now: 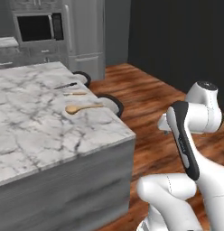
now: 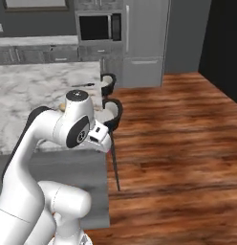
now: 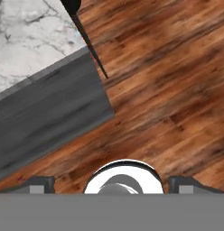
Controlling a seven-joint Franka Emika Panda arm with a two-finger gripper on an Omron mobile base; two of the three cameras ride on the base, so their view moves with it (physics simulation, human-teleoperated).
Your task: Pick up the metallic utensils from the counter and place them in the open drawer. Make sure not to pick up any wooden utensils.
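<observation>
The black-handled knife [image 1: 66,85] lies near the far right edge of the white marble counter [image 1: 37,117], its grey blade end toward the counter's middle and its dark handle toward the edge. Just nearer the camera lies a small knife with a wooden handle and a pale metal blade, and nearer still the large wooden spoon [image 1: 82,108], its round bowl toward the counter's middle and its handle reaching toward the right edge. All three lie flat on the marble, apart from each other, in a loose row along that edge. In the right base view the black-handled knife [image 2: 83,85] shows as a thin dark line near the counter's [image 2: 34,95] right edge. Two dark-rimmed stools [image 1: 111,103] stand just beyond that edge, over the wood floor [image 1: 154,99]. The gripper [image 3: 111,182] is well apart from the utensils: in the hand view its two dark finger tips [image 3: 39,185] stand wide apart at the bottom, with nothing between them and nothing touched, looking down on the wood floor [image 3: 168,90], the grey panelled side of the counter [image 3: 50,108] and a corner of its marble top, with a thin black stool leg [image 3: 93,49] slanting across. The white arm [image 1: 195,122] is folded by the counter's near corner. A microwave [image 1: 37,27] and a steel fridge [image 1: 84,31] stand against the far wall.
</observation>
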